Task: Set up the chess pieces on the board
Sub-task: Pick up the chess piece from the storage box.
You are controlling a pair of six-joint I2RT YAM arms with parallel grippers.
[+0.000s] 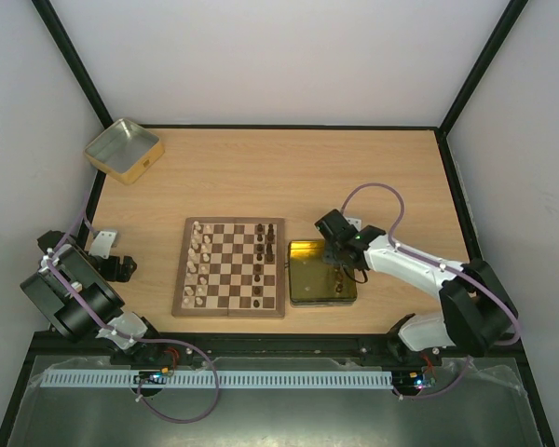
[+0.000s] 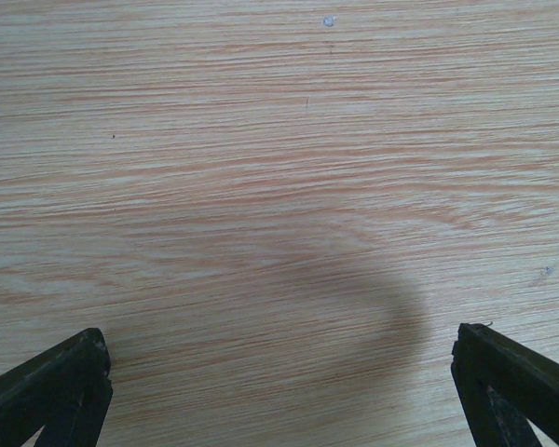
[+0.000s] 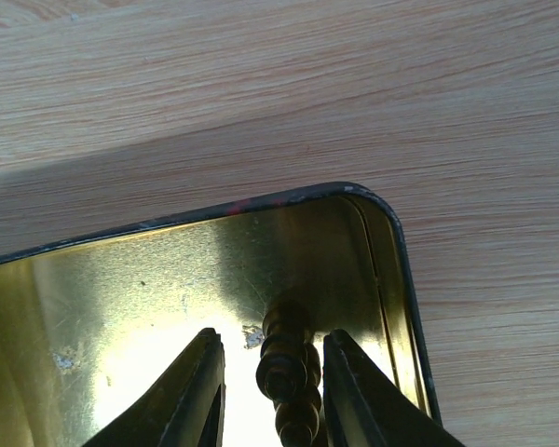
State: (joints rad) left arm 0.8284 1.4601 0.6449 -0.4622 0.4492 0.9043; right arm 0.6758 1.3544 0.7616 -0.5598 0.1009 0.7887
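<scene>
The board (image 1: 228, 314) lies at the table's middle, with pale chess pieces (image 1: 197, 261) along its left columns and dark ones (image 1: 264, 251) along its right. My right gripper (image 3: 272, 337) reaches down into the yellow-gold tin (image 3: 261, 200) just right of the board. Its fingers straddle a dark brown piece (image 3: 284, 358) lying on the tin floor, with a gap still showing on the left side. A second dark piece (image 3: 303, 414) lies against the first. My left gripper (image 2: 279, 343) hangs wide open over bare table at the far left, holding nothing.
A gold-sided square tin (image 1: 123, 149) sits at the back left corner. The yellow-gold tin (image 1: 307, 251) almost touches the board's right rim. Black frame posts and white walls enclose the table.
</scene>
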